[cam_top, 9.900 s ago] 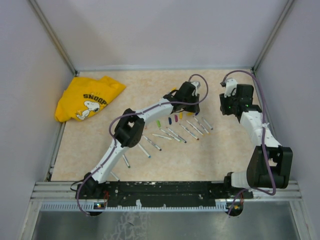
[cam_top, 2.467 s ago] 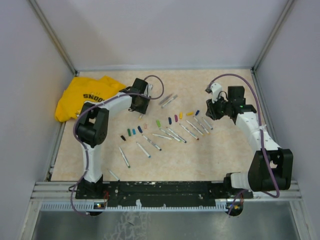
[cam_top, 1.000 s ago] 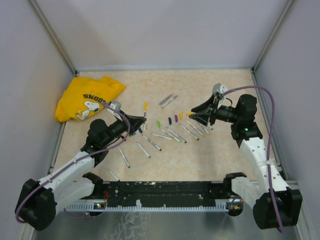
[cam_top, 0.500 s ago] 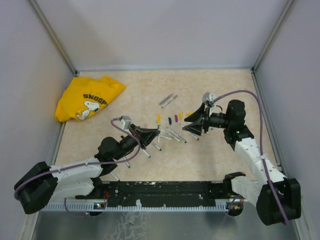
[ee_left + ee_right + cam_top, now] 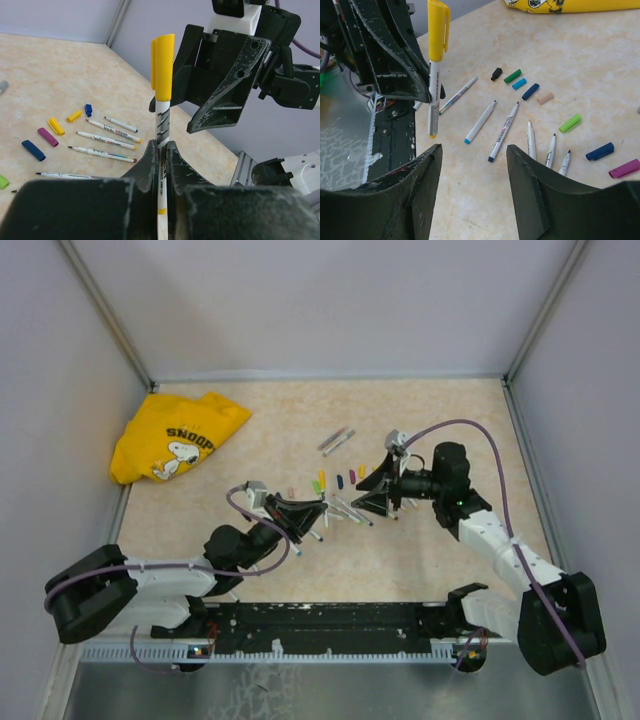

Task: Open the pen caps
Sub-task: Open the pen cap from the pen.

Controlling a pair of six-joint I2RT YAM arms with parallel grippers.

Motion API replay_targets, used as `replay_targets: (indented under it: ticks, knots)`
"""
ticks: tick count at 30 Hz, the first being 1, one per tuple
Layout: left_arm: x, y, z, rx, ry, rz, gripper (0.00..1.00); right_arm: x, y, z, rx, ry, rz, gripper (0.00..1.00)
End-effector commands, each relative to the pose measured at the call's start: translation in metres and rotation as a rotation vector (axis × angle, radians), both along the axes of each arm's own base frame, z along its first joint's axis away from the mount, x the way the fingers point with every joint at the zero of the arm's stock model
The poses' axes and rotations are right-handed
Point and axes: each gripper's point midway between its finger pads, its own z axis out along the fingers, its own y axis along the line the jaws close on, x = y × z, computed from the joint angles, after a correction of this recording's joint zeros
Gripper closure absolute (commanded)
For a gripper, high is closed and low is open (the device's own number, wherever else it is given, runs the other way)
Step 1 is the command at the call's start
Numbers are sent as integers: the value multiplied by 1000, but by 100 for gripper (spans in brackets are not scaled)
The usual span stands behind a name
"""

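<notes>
My left gripper (image 5: 160,150) is shut on the white barrel of a marker (image 5: 161,125) and holds it upright, its yellow cap (image 5: 162,65) on top. In the top view that cap (image 5: 321,480) sticks up above the left gripper (image 5: 305,512). My right gripper (image 5: 474,155) is open and faces the marker (image 5: 434,95) from close by, with nothing between its fingers. In the top view the right gripper (image 5: 375,495) stands just right of the cap. Loose caps lie on the table: black (image 5: 496,73), green (image 5: 512,76), lime (image 5: 570,123), magenta (image 5: 624,168).
Several uncapped pens (image 5: 480,121) lie in a fan on the beige table (image 5: 430,410). Two capped pens (image 5: 337,440) lie further back. A yellow shirt (image 5: 175,435) is bunched at the back left. Grey walls enclose the table on three sides.
Both arms have swung in toward the middle of the table. The left carried the yellow-capped marker to the right, and the right gripper came left toward it and opened wider.
</notes>
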Motion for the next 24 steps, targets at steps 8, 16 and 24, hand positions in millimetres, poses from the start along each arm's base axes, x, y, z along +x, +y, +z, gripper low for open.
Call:
replay_targets:
  ticks: [8, 16, 24]
  knots:
    - [3, 5, 21, -79, -76, 59, 100, -3, 17, 1, -11, -42, 43, 44]
    - [5, 9, 17, -104, -89, 84, 100, -3, 23, -3, -10, -17, 37, 44]
    - [6, 5, 22, -167, -120, 79, 100, -4, 33, -8, 15, 36, 17, 43]
